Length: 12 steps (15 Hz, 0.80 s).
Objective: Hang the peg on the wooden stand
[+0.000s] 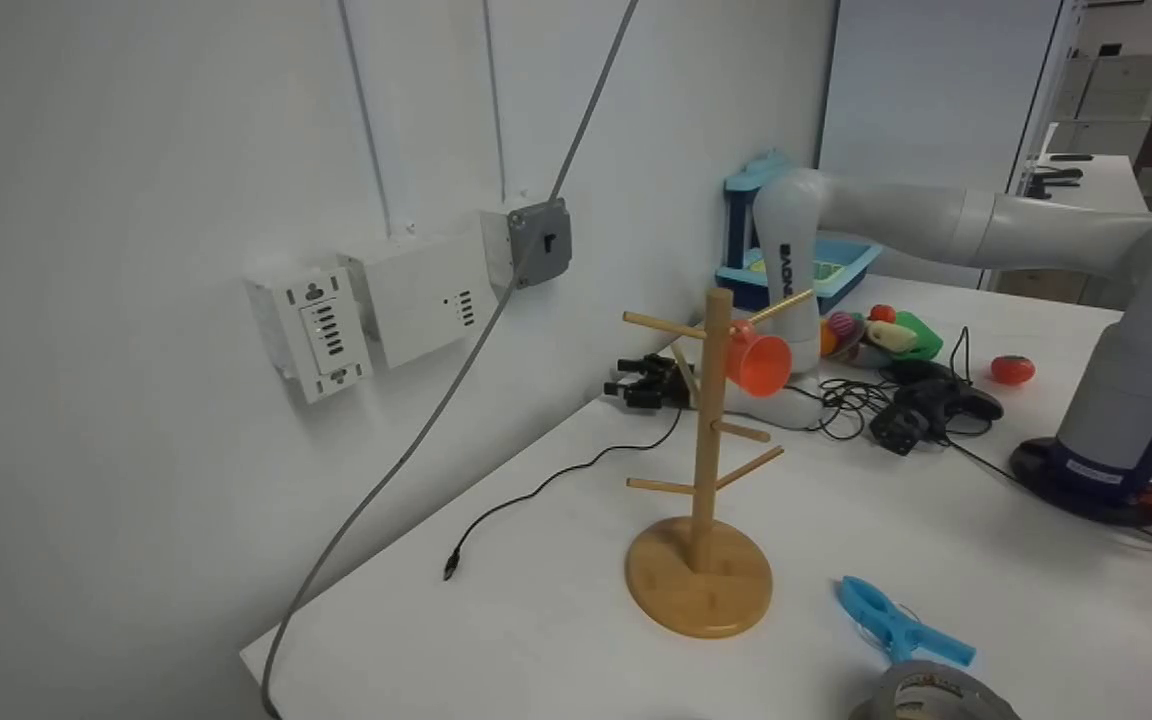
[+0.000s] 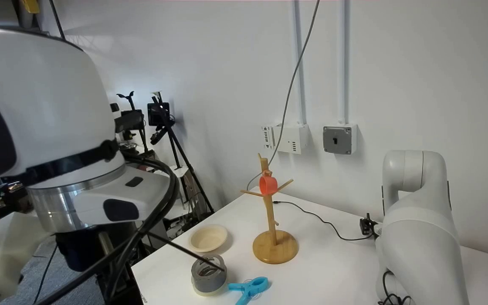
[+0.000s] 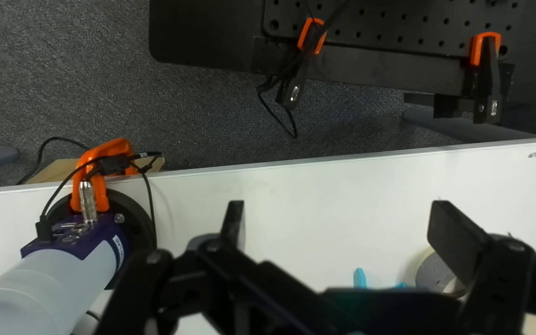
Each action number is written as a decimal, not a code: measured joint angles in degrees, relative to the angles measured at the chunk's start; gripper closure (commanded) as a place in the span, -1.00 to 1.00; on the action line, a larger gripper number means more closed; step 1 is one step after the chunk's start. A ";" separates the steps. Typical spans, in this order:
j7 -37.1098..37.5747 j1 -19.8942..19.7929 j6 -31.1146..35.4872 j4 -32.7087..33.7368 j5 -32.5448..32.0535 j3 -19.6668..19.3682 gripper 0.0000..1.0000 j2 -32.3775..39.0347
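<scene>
Gripper (image 3: 338, 209) is released: dark fingers (image 3: 454, 239) stand wide apart in wrist view, w/ white table (image 3: 319, 186) showing in the gap. Robot arm (image 2: 45, 106), white, fills the left of an exterior view, black cables (image 2: 168, 199) looping off it. Lt.-blue peg (image 1: 898, 632) lies on the table nr. the round base of the wooden stand (image 1: 706, 470) in both exterior views. Gray tape roll (image 2: 209, 275) is just beside the peg, touching or not can't tell. Pale shallow bowl (image 2: 208, 238) sits past the tape roll, nr. the table edge, in an exterior view. Wooden stand is upright, w/ thin cross arms high & low; orange-red cup (image 1: 761, 365) hangs up top on it, handle uppermost. Thin black cord (image 1: 591, 462) runs along the table btwn wooden stand & wall (image 1: 186, 200). Farther off, a 2nd arm (image 1: 1016, 235), gray-white, is mounted on the table, orange clamp (image 3: 110, 150) at its foot in wrist view. Nr. it: black controller-like item (image 1: 926, 405), small red round item (image 1: 1012, 370), pile of toy food (image 1: 891, 335), blue baskets (image 1: 841, 288) by the wall. Gray switch box (image 1: 543, 243) is up on the wall, white slotted box (image 1: 426, 295) just beside.
</scene>
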 measured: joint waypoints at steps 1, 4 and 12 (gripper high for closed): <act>0.00 0.00 0.00 0.00 0.00 0.00 -1.00 0.00; 0.00 0.00 0.00 0.00 0.00 0.00 -1.00 0.03; 0.09 4.22 2.08 16.32 1.58 0.99 -1.00 14.31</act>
